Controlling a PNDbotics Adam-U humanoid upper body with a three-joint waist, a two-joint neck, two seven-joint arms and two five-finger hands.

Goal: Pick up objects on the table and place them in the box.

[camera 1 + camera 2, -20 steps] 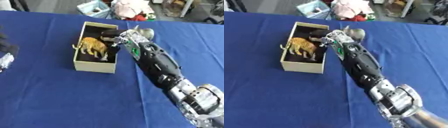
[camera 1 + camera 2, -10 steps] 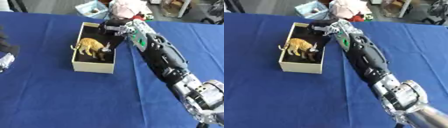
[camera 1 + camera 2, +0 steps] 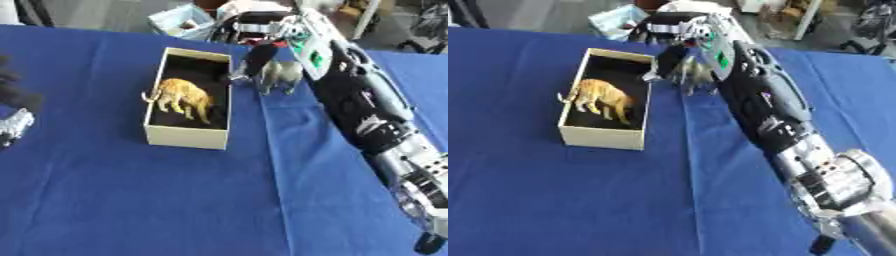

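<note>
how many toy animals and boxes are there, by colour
orange animal: 1, inside the box
grey animal: 1, on the cloth right of the box
cream box: 1
total: 3

1. The right robot hand is slightly motion-blurred, but its fingers can be seen to be open.
2. A grey animal figure just below that robot hand is blurred; whether they touch is unclear.
3. The left robot hand is cut off by the left edge, well away from the right one.
</note>
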